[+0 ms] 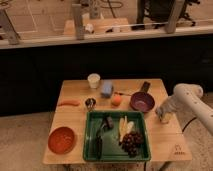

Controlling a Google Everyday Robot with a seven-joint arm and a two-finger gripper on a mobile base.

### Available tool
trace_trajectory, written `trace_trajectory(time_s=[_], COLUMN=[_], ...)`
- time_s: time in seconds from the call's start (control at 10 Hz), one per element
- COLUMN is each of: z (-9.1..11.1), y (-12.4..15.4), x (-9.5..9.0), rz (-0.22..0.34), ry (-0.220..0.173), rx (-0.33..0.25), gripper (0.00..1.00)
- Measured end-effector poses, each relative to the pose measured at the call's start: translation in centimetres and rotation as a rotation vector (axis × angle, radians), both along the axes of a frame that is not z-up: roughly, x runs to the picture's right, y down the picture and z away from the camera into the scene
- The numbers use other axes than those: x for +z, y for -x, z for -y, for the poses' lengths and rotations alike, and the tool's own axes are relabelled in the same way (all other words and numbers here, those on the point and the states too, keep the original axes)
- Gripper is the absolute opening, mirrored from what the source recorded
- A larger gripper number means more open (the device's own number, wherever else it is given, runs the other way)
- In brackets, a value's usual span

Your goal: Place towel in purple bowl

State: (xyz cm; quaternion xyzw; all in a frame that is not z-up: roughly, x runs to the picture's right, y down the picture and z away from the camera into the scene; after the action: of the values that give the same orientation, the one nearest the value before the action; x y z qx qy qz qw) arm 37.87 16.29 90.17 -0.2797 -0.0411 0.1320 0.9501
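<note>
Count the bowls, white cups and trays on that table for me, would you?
Bowls: 2 (purple bowl, orange-red bowl)
White cups: 1 (white cup)
Trays: 1 (green tray)
Total: 4
The gripper hangs at the table's right edge, beside the purple bowl.

Lab, glass partition (125, 17), end effector (164, 117) at table (75, 92)
</note>
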Motion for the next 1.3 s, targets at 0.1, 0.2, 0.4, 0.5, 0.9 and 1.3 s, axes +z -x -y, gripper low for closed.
trace_trajectory(time_s=[0.1,0.2,0.4,0.5,0.9,1.3], z=[0.0,0.1,0.1,0.1,2.2,8.1], y=[0.0,0.0,-0.3,-0.1,0.8,2.9], x=[0.0,0.0,-0.1,-0.1,-2.7,-9.2], rz=[-0.002,-0.002,-0.008,-0.004,0.011,0.051], ry=[0.001,0.0,-0.002,0.005,-0.027,-0.088], rx=[-0.003,-0.003,-0.008,-0.01,-0.023,-0.03], gripper=[0.32,0.22,0.06,0.0,0.0,0.0])
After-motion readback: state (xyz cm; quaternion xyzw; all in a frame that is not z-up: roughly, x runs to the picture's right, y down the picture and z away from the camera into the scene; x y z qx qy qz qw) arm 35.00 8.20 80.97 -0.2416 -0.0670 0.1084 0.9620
